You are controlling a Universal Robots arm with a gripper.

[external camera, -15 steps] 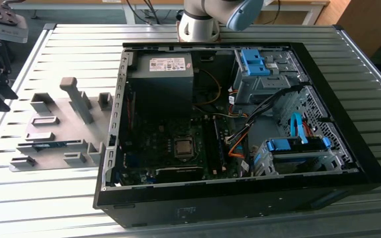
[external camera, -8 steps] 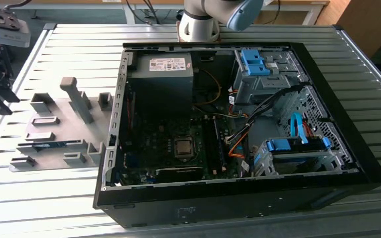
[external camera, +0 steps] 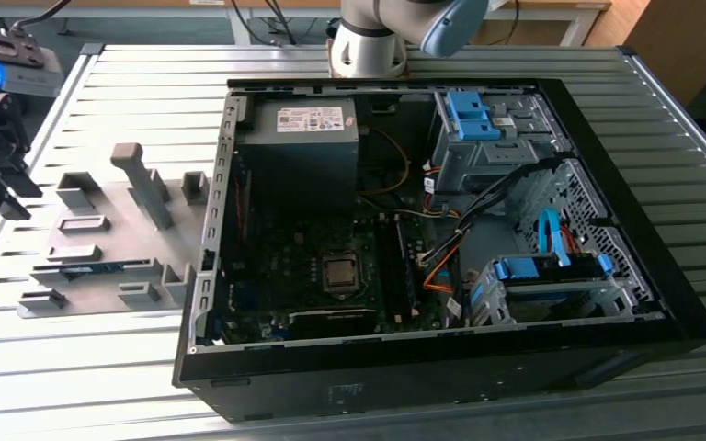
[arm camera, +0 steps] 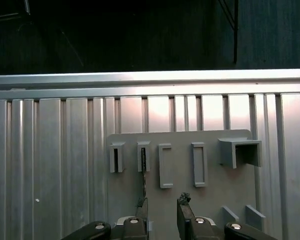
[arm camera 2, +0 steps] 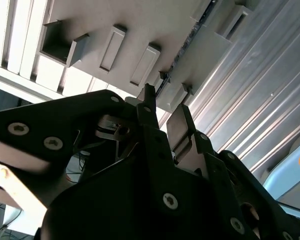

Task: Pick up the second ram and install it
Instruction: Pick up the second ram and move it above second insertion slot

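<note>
The second ram [external camera: 91,268] is a thin blue-green stick standing on edge in a long holder on the grey holder plate [external camera: 108,207], at the exterior view's left of the open computer case [external camera: 427,230]. In the first wrist view the ram [arm camera: 143,172] shows edge-on as a thin dark line between grey blocks. It also appears as a dark line in the second wrist view [arm camera 2: 184,46]. My gripper [external camera: 4,193] hangs above the table's edge, left of the plate. Its fingers [arm camera: 162,202] stand open with nothing between them, short of the ram [arm camera 2: 162,102].
Several grey holder blocks [arm camera: 197,164] and a taller post [external camera: 142,179] rise from the plate. The slatted metal table [external camera: 71,367] ends close behind the gripper. Inside the case lie the motherboard [external camera: 328,276], a power supply [external camera: 298,147] and blue drive brackets [external camera: 550,268].
</note>
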